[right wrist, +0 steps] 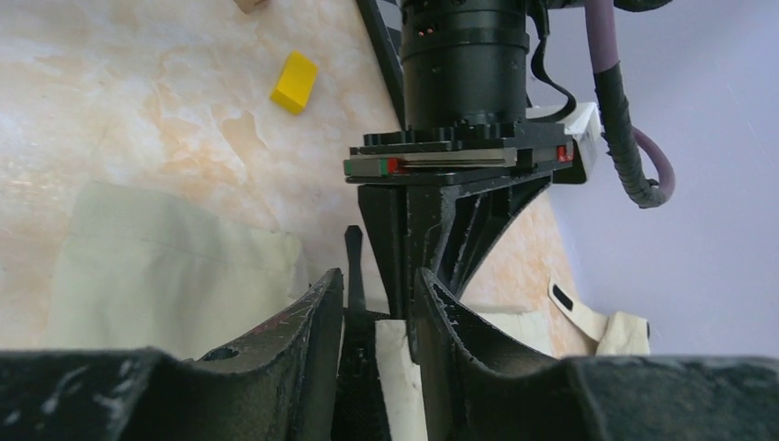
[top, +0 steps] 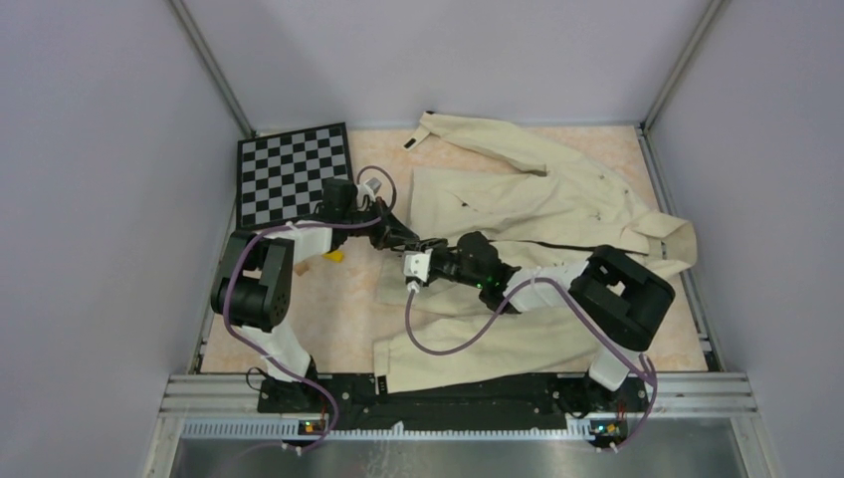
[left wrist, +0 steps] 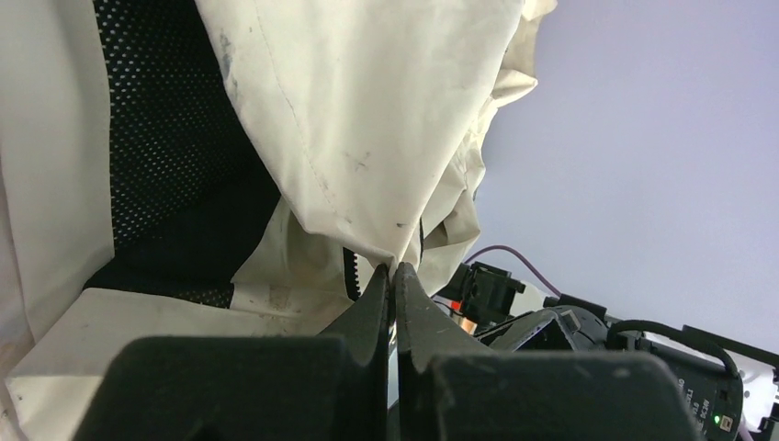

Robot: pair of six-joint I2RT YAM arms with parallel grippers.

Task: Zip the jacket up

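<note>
Jacket (top: 537, 214) lies spread on the table (top: 338, 319), front open, with both arms at its left edge. Left gripper (left wrist: 393, 269) is clenched on the cloth edge just beside the zipper teeth (left wrist: 349, 271). Right gripper (right wrist: 375, 287) has its jaws narrowly apart around a dark zipper tab (right wrist: 354, 262); whether it grips cannot be told. Step is likely starting the zip. The next move calls for a firm pinch on the tab, then a pull along the zipper line while the left gripper anchors the cloth.

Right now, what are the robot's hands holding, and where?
The left gripper pinches the jacket at its edge by the zipper teeth. The right gripper straddles a dark strip; grip unclear.
</note>
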